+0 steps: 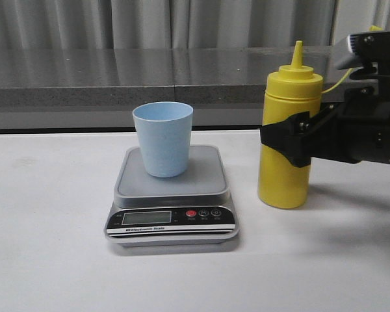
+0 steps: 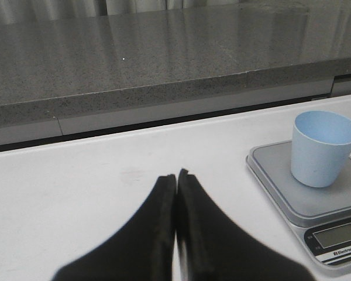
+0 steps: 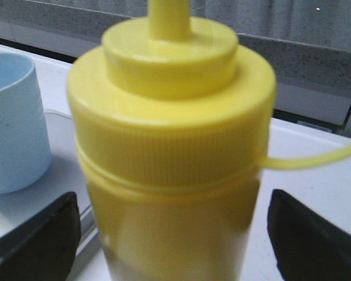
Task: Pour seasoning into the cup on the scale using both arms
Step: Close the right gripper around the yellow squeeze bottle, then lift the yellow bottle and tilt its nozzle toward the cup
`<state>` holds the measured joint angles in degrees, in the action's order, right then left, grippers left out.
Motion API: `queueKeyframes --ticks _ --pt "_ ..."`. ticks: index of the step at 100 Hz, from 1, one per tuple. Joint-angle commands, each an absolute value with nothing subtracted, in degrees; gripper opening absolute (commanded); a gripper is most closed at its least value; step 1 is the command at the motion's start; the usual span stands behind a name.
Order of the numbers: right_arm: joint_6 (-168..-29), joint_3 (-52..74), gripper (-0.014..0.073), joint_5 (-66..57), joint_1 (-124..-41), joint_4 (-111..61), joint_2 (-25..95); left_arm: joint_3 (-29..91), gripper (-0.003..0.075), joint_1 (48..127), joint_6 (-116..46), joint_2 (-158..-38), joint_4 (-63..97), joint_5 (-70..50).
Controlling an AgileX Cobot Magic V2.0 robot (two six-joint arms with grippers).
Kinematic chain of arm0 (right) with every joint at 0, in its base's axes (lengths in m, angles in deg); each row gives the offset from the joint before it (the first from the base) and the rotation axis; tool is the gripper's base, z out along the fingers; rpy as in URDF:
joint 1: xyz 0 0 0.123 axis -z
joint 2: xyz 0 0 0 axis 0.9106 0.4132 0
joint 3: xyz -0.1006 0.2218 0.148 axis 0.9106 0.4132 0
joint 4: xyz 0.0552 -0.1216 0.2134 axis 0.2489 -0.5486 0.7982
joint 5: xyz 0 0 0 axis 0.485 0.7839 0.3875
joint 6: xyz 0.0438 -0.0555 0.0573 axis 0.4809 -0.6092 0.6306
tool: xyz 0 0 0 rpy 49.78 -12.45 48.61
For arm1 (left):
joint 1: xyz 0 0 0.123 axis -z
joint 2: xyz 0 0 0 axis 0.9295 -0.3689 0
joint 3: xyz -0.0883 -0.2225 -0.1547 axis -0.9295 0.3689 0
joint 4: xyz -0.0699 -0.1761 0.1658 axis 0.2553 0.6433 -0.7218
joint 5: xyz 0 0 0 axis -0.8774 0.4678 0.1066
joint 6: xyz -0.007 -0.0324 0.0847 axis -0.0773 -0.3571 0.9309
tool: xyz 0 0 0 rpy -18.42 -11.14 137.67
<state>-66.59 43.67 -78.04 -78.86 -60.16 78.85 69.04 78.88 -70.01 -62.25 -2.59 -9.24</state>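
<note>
The yellow seasoning bottle (image 1: pixel 291 94) stands upright on the white table, right of the scale (image 1: pixel 205 174). The pale blue cup (image 1: pixel 163 138) stands upright on the scale's platform. My right gripper (image 1: pixel 283 140) is open around the bottle's middle. In the right wrist view the bottle (image 3: pixel 172 152) sits between the fingers (image 3: pixel 38 240), with a gap on each side. Its tether (image 3: pixel 316 158) trails off to one side. My left gripper (image 2: pixel 176 175) is shut and empty over bare table. The cup (image 2: pixel 323 149) and scale (image 2: pixel 281 190) lie to its side. The left gripper is out of the front view.
A grey stone ledge (image 1: pixel 117 75) runs along the back of the table, with curtains behind it. The scale's black front panel with its display (image 1: pixel 146 218) faces the table's front edge. The cup (image 3: pixel 11 123) stands apart from the bottle.
</note>
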Motion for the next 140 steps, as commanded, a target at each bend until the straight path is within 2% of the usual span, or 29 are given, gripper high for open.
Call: queueKeyframes --ticks 1,48,55,74,86,112,140 --pt "-66.7 40.9 0.0641 -81.1 -79.3 -60.4 77.9 67.4 -0.0018 78.7 -69.9 -62.5 -2.4 -14.0" --pt "-66.6 38.1 0.0621 -81.1 -80.3 -60.4 80.9 67.4 -0.0018 78.7 -69.9 -62.5 -2.4 -14.0" --pt "-66.6 38.1 0.0552 -81.1 -80.3 -60.4 80.9 67.4 -0.0018 78.7 -69.9 -62.5 -2.4 -14.0" --pt "-66.6 38.1 0.0222 -81.1 -80.3 -60.5 80.9 67.4 -0.0018 78.7 -69.9 -62.5 -2.4 -14.0" --pt "-66.6 38.1 0.0118 -81.0 -80.3 -61.3 80.6 67.4 -0.0018 78.7 -69.9 -62.5 -2.4 -14.0" --pt "-66.8 37.9 0.011 -75.4 -80.3 -62.2 75.1 67.4 -0.0018 78.7 -69.9 -62.5 -2.4 -14.0" --pt "-66.8 31.9 0.011 -56.5 -81.4 -68.7 68.3 67.4 -0.0018 78.7 -69.9 -62.5 -2.4 -14.0"
